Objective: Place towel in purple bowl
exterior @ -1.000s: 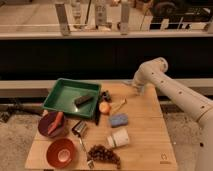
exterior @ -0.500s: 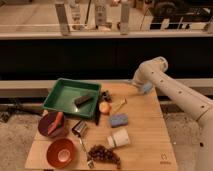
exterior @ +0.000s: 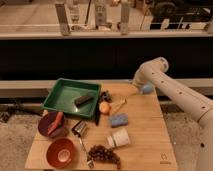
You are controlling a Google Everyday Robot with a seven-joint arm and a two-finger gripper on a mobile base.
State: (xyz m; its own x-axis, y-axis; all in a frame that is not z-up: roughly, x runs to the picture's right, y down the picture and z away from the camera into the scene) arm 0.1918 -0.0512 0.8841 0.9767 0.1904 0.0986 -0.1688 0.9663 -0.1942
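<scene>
1 end effector (exterior: 136,89) hovers beyond purple bowl (exterior: 52,126).

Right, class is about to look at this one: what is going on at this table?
A one-armed robot is working at a wooden table. Its hand sits near the far right edge, beside a small blue object. The purple bowl at front left holds something red, not a towel. A blue cloth-like pad lies mid-table, untouched. A green tray, an orange bowl and a white cup stand around.

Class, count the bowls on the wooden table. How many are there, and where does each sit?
2. A purple bowl at the left edge, and an orange bowl at the front-left corner. The gripper is at the far right edge.
</scene>
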